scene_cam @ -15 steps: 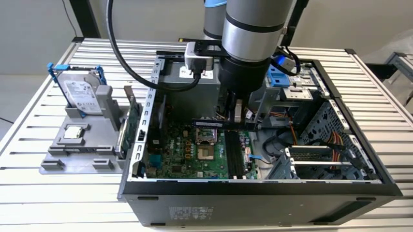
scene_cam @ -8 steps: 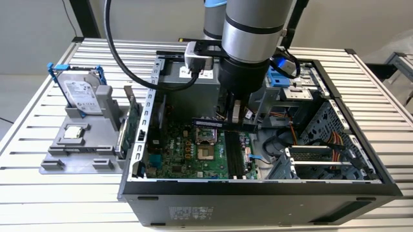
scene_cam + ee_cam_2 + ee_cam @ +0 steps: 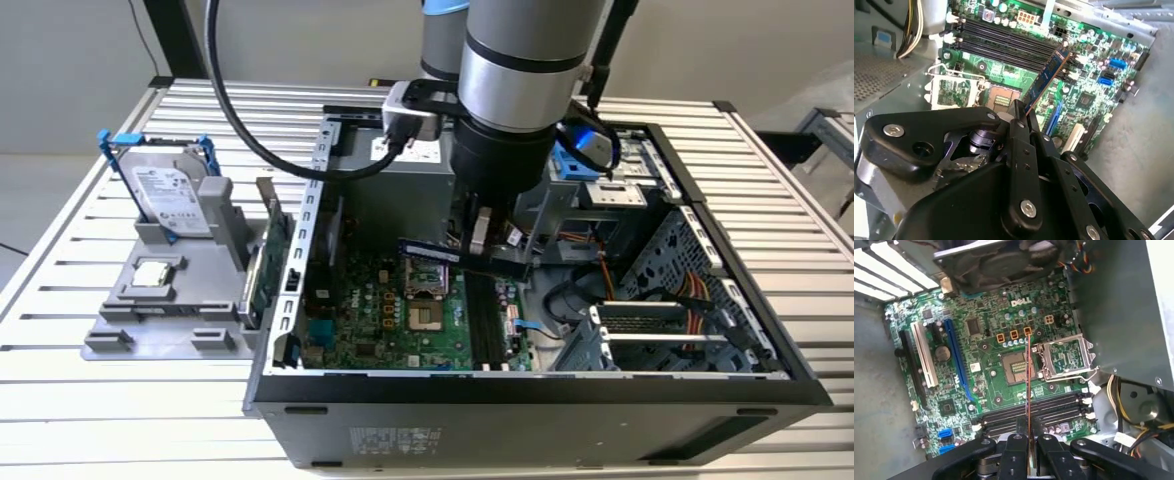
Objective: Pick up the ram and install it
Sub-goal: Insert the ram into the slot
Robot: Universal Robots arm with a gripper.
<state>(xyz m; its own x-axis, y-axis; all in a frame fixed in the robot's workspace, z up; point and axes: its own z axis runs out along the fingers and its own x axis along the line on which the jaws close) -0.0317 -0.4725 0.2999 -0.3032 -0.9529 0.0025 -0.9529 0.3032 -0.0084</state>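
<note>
Gripper (image 3: pixel 1028 429) clamped narrowly on the ram (image 3: pixel 1048 75), stick held above the motherboard (image 3: pixel 979 365) inside the open computer case (image 3: pixel 534 395), seemingly hanging clear of the black memory slots (image 3: pixel 1054 407)

Open computer case (image 3: pixel 534 410), hard drive (image 3: pixel 171 195), slatted table (image 3: pixel 80 400)

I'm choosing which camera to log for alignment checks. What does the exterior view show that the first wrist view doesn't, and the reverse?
Exterior view: the grey hard drive in its blue frame and the larger green card with a metal bracket, standing on a grey rack beside the open case. First wrist view: the long, dark circuit-board ram stick edge-on, a thin line crossing the black memory slots. Both: the black pincer shut on the ram above the green motherboard.
</note>
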